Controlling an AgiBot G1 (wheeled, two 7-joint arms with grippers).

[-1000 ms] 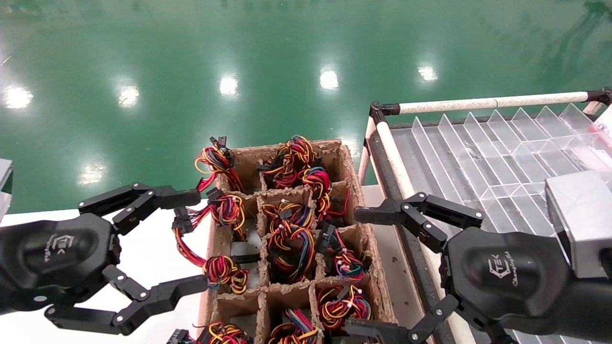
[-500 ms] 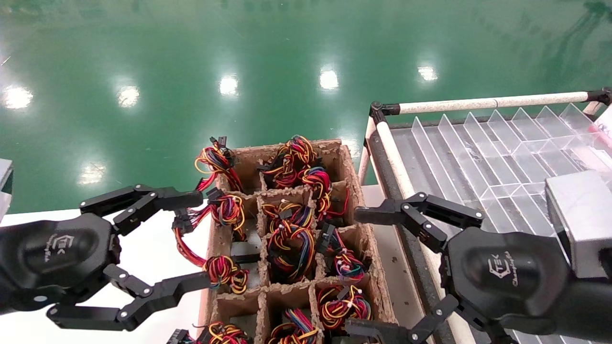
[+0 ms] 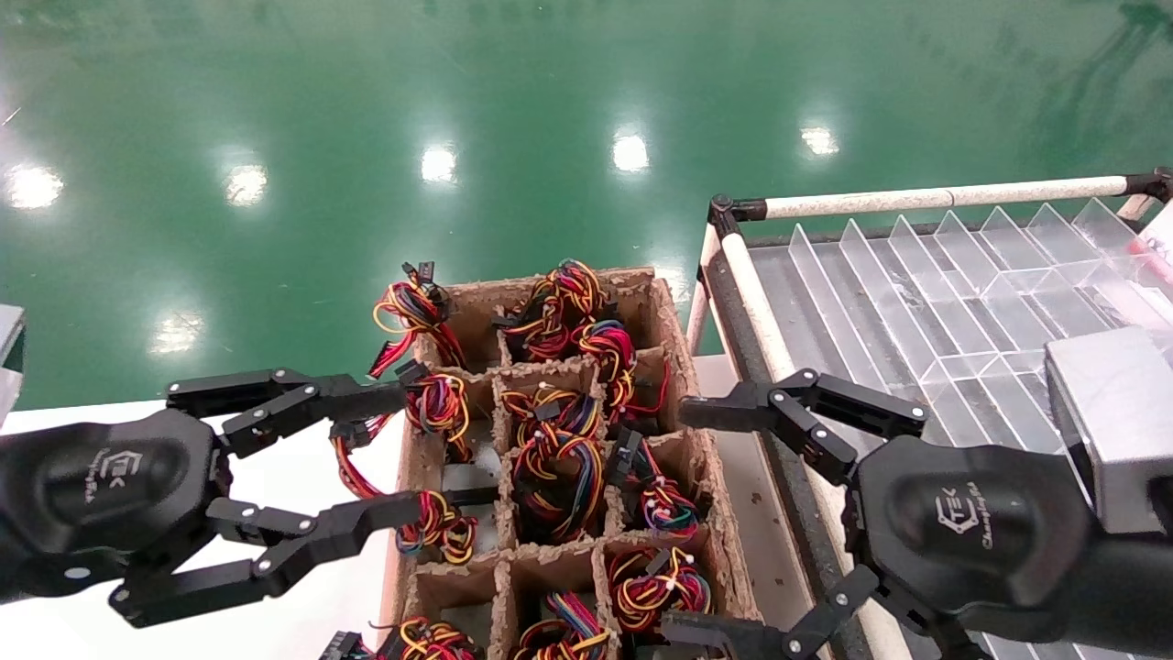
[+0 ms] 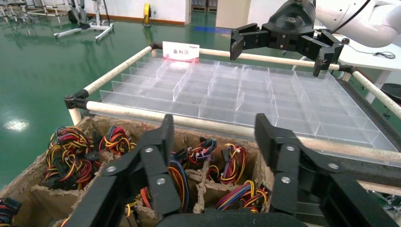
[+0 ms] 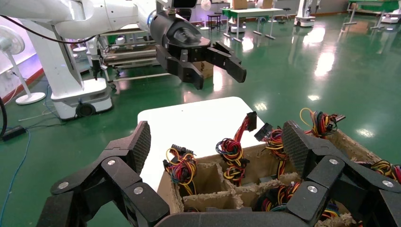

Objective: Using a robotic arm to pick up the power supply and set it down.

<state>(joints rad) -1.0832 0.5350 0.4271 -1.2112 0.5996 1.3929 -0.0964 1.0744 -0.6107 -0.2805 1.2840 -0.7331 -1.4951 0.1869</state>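
Left tool (image 3: 403, 454), fingers spread, hovers at the left edge of the cardboard crate (image 3: 674, 367), straddling the power supply (image 3: 438, 522) in a left-column cell. Right tool (image 3: 696, 518), also released, hangs between the crate and the clear divider tray (image 3: 926, 302).

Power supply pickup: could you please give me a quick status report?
Left gripper open, straddling the power supply in the box. Right gripper open at the box's right edge. Loose red wires between left fingers.

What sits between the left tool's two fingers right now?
In the head view, the left tool is open; between its fingers lie red wires and the cardboard box's left edge.
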